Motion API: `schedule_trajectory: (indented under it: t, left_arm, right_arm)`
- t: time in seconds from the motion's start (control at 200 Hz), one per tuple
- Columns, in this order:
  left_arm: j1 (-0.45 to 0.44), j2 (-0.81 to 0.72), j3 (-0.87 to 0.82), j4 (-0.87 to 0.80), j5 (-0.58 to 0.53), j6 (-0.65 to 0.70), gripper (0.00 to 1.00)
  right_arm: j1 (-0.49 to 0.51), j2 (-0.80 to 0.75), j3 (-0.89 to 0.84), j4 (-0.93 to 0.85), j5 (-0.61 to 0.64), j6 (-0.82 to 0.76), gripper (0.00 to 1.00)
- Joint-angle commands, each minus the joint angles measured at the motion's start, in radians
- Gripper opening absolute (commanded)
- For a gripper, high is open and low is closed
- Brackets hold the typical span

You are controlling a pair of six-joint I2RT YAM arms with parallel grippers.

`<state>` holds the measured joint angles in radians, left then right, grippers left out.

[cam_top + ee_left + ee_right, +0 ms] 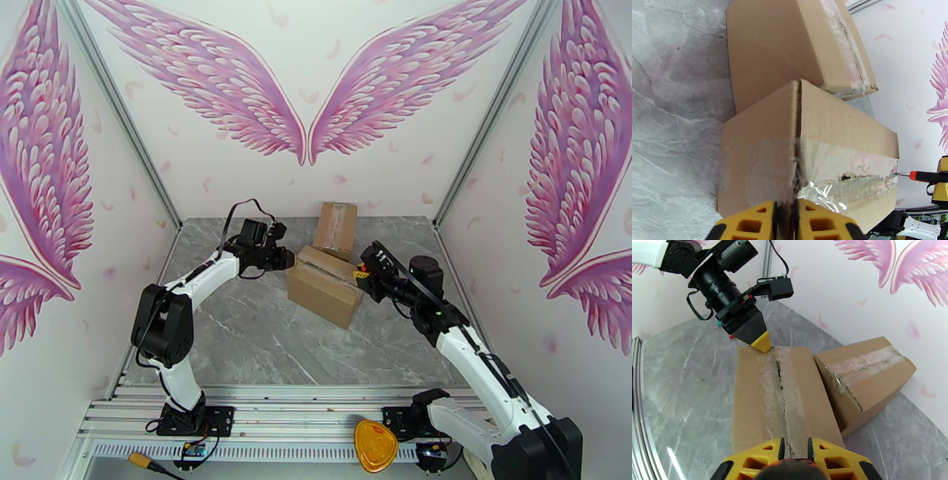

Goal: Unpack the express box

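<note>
Grey marbled stone covers the table (237, 339), closed in by white walls (308, 63) painted with pink wings. Near its middle lies the cardboard box (322, 288), the tape (784, 398) along its seam split, with a second box (336, 227) just behind. The left gripper (761, 343), pressed nearly together, meets one end of the seam; the right gripper (794, 447) pinches an orange-handled cutter (922, 176) at the other

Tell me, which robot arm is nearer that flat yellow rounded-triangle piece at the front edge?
Right. The right arm's base sits right beside the flat yellow rounded-triangle piece; the left arm's base is bolted far off to its left.
</note>
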<state>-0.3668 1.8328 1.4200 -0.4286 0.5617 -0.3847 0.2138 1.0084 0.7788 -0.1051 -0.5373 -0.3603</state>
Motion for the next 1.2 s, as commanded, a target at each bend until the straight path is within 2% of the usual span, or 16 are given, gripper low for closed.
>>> schedule_trajectory:
  t: [0.0,0.195,0.305,0.525,0.77,0.89,1.054,1.194]
  left_arm:
    - [0.034,0.112,-0.075,-0.250,-0.251,0.026,0.19]
    - [0.034,0.106,-0.072,-0.257,-0.251,0.027,0.19]
    - [0.032,0.089,-0.073,-0.258,-0.253,0.023,0.19]
    - [0.031,0.012,-0.082,-0.249,-0.261,0.004,0.18]
    - [0.031,-0.083,-0.093,-0.240,-0.282,-0.019,0.18]
    - [0.037,-0.115,-0.095,-0.245,-0.295,-0.022,0.17]
    - [0.040,-0.149,-0.064,-0.270,-0.304,0.005,0.17]
    - [0.046,-0.201,-0.019,-0.304,-0.338,0.052,0.22]
  right_arm:
    - [-0.049,-0.059,-0.023,-0.048,0.124,-0.012,0.00]
    - [-0.063,-0.117,-0.034,0.033,0.135,0.030,0.00]
    - [-0.071,-0.145,-0.042,0.094,0.187,0.055,0.00]
    - [-0.073,-0.168,-0.102,0.396,0.269,0.202,0.00]
    - [-0.078,-0.145,-0.165,0.541,0.354,0.272,0.00]
    - [-0.083,-0.125,-0.178,0.586,0.275,0.317,0.00]
    - [-0.082,-0.047,-0.134,0.556,0.023,0.368,0.00]
    - [-0.074,0.016,-0.111,0.561,-0.110,0.430,0.00]
